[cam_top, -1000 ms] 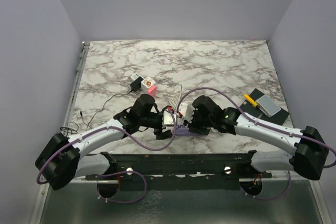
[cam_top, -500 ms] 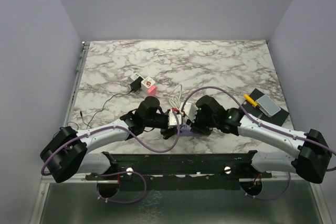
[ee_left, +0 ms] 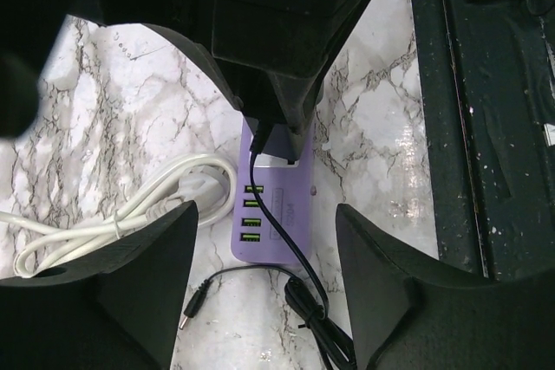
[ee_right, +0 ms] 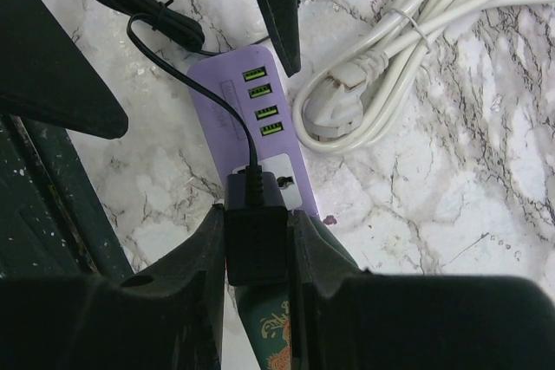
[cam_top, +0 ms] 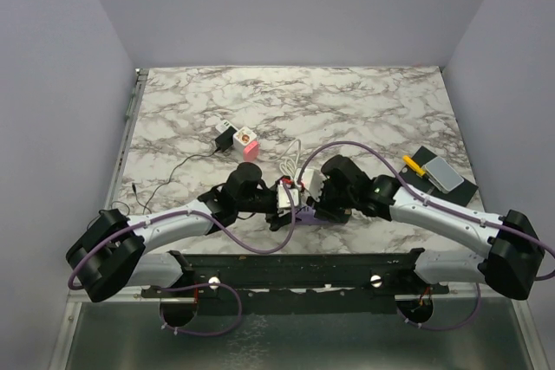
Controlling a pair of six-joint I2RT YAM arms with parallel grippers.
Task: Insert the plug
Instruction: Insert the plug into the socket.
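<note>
A purple power strip (ee_right: 232,97) with green USB ports and a white socket face lies near the table's front edge. My right gripper (ee_right: 257,218) is shut on the black plug (ee_right: 256,253), which sits over that socket face; its prongs are hidden. The plug's thin black cord (ee_left: 295,279) runs across the strip (ee_left: 286,210) to a loose barrel connector (ee_left: 192,316). My left gripper (ee_left: 264,210) is open above the strip's USB end, one finger on each side, touching nothing. From above, the left gripper (cam_top: 282,201) and right gripper (cam_top: 310,201) meet over the strip (cam_top: 303,218).
A bundled white cable (ee_right: 381,84) lies right beside the strip. A pink block (cam_top: 249,141) and a small black-and-white adapter (cam_top: 225,136) sit further back on the left. A black mat (cam_top: 464,190) with a grey box (cam_top: 442,175) and a yellow item (cam_top: 414,165) is at the right. The dark front rail (ee_left: 494,127) is close by.
My left arm has moved right, up to the strip, and its jaws narrowed and then widened again. The right gripper has kept its hold on the plug in about the same place.
</note>
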